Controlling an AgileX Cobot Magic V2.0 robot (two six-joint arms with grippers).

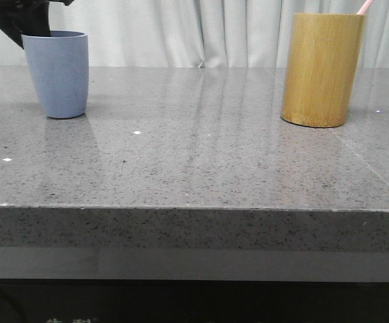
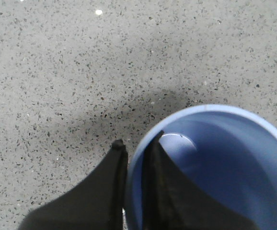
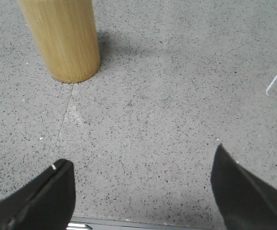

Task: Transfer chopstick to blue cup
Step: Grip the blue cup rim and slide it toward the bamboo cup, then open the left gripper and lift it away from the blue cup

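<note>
Chopstick (image 1: 364,7): tip protrudes from bamboo holder (image 1: 322,69), well apart from blue cup (image 1: 58,73). Left gripper (image 2: 134,146): narrow, pinching cup's rim. Right gripper (image 3: 138,167): wide, empty, near holder. Advice: steady cup; approach stick from above, pinch squarely.

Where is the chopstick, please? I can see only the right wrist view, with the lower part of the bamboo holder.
Observer: The chopstick stands in the bamboo holder; in the front view its pink tip pokes out of the top.
Operator: Thank you. And where is the blue cup?
Observer: The blue cup stands upright at the left of the table, well apart from the holder.
Operator: Is the left tool free?
Observer: No. The left tool is shut on the cup's rim, one finger inside and one outside.
</note>
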